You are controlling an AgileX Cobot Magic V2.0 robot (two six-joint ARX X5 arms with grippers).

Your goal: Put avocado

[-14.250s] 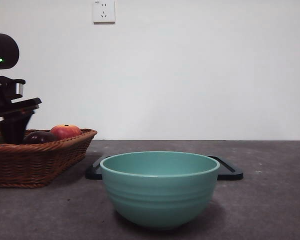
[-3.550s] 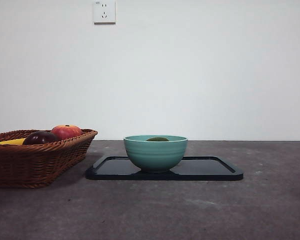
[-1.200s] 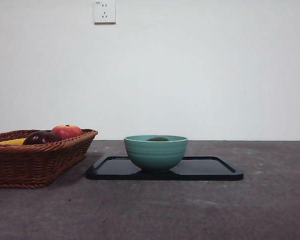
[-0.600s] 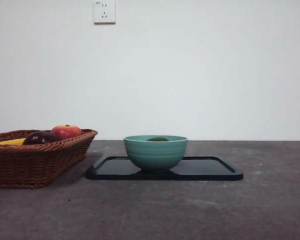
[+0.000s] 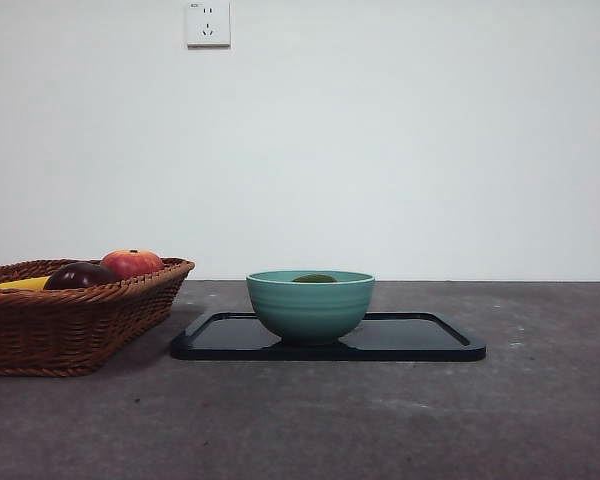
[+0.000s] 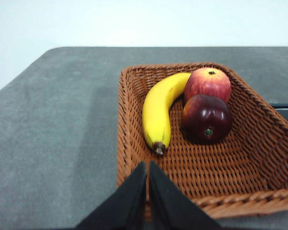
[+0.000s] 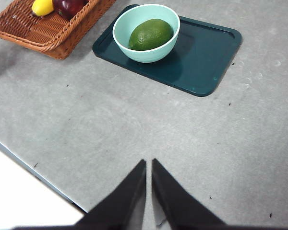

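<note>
green avocado [image 7: 150, 34] lies in the bowl [image 7: 121, 42] on the tray [image 7: 206, 62], both grippers [image 6: 148, 191] [image 7: 149, 191] closed and empty, so i see little risk besides a bumped bowl.

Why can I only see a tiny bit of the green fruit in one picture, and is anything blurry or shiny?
Front view: the low camera looks level, so the bowl hides all but the top of the avocado; the tray shows faint reflections. Right wrist view: looking down, the avocado shows whole and sharp. Left wrist view: slightly soft, the basket a little blurred, the banana brightly lit.
</note>
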